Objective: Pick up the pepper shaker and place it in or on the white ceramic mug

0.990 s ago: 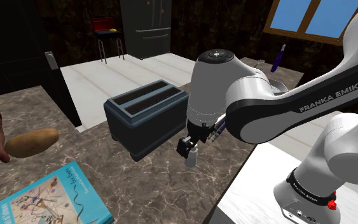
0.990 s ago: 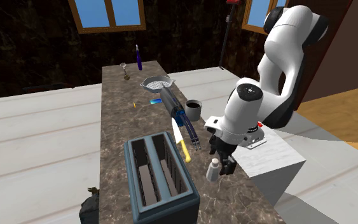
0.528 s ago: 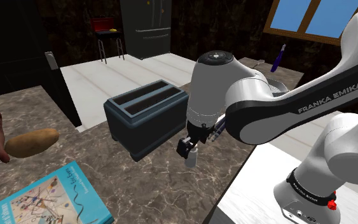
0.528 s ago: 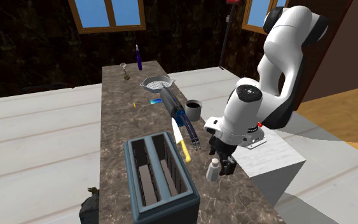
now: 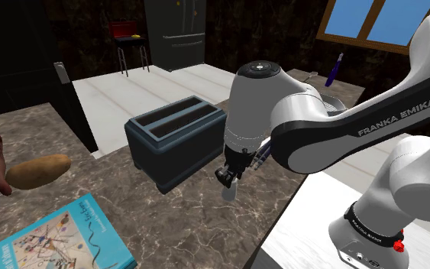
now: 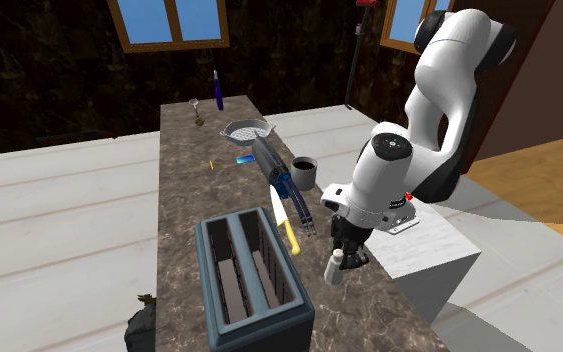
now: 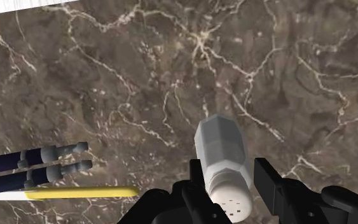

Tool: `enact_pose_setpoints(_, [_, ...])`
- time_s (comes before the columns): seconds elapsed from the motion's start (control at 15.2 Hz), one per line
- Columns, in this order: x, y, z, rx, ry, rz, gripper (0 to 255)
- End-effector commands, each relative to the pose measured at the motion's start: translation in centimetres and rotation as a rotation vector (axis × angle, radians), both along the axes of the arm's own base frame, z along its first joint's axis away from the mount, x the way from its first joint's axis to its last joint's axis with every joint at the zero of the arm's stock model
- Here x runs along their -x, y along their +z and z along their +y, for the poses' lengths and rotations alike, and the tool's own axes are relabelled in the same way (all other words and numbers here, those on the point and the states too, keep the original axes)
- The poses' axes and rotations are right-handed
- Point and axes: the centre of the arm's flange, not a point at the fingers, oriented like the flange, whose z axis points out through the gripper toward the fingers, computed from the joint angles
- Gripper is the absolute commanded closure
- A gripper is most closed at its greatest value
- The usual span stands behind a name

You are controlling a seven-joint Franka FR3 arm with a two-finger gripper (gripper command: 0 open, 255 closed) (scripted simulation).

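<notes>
Along the worktop (image 6: 184, 190) edge facing the stand, right of the toaster (image 6: 254, 275), the mug (image 6: 305, 172) waits, dark grey here. Further right, nearer the camera, the pepper shaker (image 6: 333, 270) stands upright. The claw (image 6: 345, 257), spread wider a moment ago, has closed onto the shaker's cap, a finger against each side in the wrist view, so the grasp looks made and lifting should follow. Whether the shaker's base has left the stone is hard to tell, and the mug's inside reads only as dark.
</notes>
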Motion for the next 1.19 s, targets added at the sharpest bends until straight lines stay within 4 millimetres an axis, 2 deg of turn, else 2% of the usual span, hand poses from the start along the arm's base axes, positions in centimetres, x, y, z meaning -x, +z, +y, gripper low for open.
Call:
enact_pose_setpoints(0.0, [0.0, 0.0, 0.0, 0.0, 0.0, 0.001, 255])
enact_pose_setpoints(0.07, [0.0, 0.0, 0.0, 0.0, 0.0, 0.001, 255])
enact_pose_setpoints(1.12, [0.0, 8.4, 0.0, 0.0, 0.0, 0.001, 255])
